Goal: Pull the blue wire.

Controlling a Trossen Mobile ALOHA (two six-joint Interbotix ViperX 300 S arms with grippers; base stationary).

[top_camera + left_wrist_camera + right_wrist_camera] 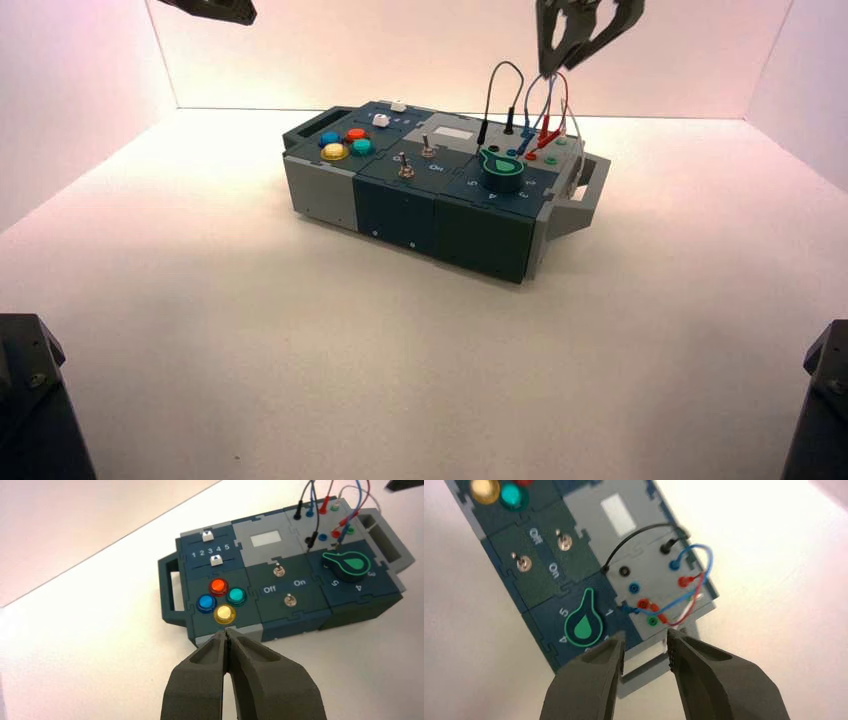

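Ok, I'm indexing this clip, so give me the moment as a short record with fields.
target: blue wire, arched over the box's wire panel
other wires: black wire, red wire
right gripper: above the wires, jaws apart, holding nothing
left gripper: idle beyond the box's button end, jaws closed
knob: green, pointer toward the side between 5 and 1

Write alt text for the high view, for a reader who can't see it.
The right end effector, fingers apart, hovers over the blue wire, which arches beside red, black and white wires at the right end of a box. Four coloured buttons sit at its left end; the left end effector is parked at the upper left.
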